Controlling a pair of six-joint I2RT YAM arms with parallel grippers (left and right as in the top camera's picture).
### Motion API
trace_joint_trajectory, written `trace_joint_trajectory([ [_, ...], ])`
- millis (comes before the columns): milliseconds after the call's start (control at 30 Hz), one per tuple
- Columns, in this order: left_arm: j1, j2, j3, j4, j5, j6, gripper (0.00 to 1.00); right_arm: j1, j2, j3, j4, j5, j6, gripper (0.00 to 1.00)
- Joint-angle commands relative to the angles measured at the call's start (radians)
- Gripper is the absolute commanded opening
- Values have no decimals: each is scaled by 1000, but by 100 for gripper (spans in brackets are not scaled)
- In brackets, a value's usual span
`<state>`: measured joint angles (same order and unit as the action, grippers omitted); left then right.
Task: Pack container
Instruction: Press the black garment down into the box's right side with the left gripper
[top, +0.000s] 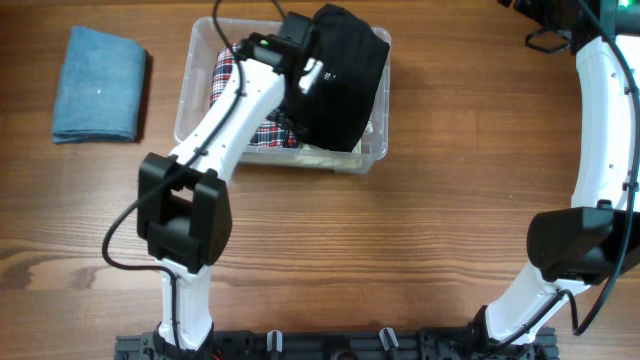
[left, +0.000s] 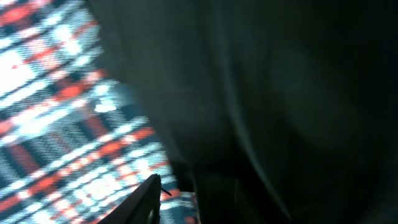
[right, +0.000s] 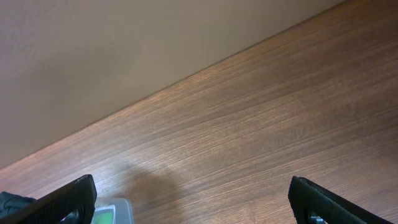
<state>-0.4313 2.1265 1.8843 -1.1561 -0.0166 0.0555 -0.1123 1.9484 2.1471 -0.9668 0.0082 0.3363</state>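
The container (top: 192, 95) sits on the counter (top: 400, 250) at about 12 o'clock in the overhead view, its long side running from 9 to 3 o'clock. A red, white and dark plaid cloth (top: 228, 75) lies in its 9 o'clock half. A black garment (top: 345, 85) is heaped over the 3 o'clock half and spills across the rim at 1 o'clock. A pale patch (top: 372, 128) shows below the garment near the 4 o'clock corner, and any writing on it is too small to read.

The left arm reaches in from 7 o'clock, and the left end effector (top: 315, 75) is pressed into the black garment. Its wrist view is blurred, with dark fabric filling most of it, plaid at 9 o'clock and one fingertip (left: 152, 190) at 6 o'clock. Whether the jaws have hold of the fabric cannot be told.

The right end effector (right: 193, 199) has its jaws spread wide with nothing between them, above bare counter near a plain wall (right: 124, 50).

A folded blue towel (top: 98, 85) lies at 10 o'clock, well apart from the container
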Motion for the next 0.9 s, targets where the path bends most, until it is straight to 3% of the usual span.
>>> trace_joint_trajectory([
  [0,-89,3,14,-6,31,16,39,3,10,-1,2,13,6,100],
  [633,-189,2,14,144,80,-11,40,3,10,-1,2,13,7,100],
  [767,-202,2,14,166,85,-67,40,3,10,-1,2,13,7,100],
  [867,-202,2,14,196,152,-71,39,3,10,-1,2,13,6,100],
])
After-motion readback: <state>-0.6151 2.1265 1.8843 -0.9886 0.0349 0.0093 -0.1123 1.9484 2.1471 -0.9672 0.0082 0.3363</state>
